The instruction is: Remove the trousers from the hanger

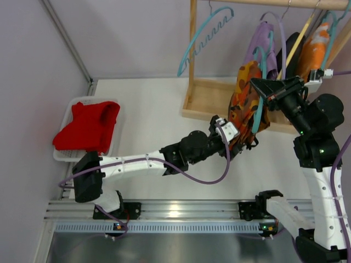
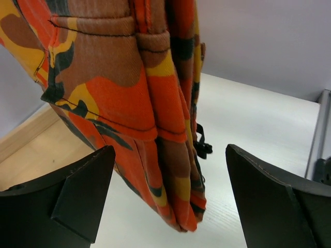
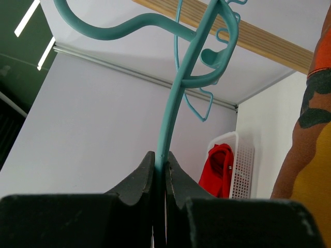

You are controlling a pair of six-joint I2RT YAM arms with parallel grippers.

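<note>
Trousers [image 2: 129, 93], centre of my left wrist view: camouflage blotches, orange-red dominant, with brown, yellow and black patches; dark stitch lines.
Hanger [image 3: 178, 98]: I read plain teal.
Left gripper [image 2: 170, 150] and right gripper [image 3: 160, 155]: matte black.
Top view, left edge: red cloth [image 1: 88, 129], plain, in white basket [image 1: 63, 156].
Upper right: pale wooden rack [image 1: 193, 55], purple garment [image 1: 263, 41], orange-and-white garment [image 1: 318, 46], second teal hanger [image 1: 200, 38].
Table [image 1: 148, 120]: white.
Left arm [image 1: 131, 164]: white links, black joints; cable [image 1: 203, 181] purple.

White table [image 1: 148, 115] bearing, at left, a white basket [image 1: 64, 155] holding a red cloth [image 1: 88, 127] and, at rear right, a wooden rack [image 1: 192, 82] hung with a bare spare hanger [image 1: 205, 21], a purple garment [image 1: 262, 38] and an orange-and-white garment [image 1: 317, 49].
</note>
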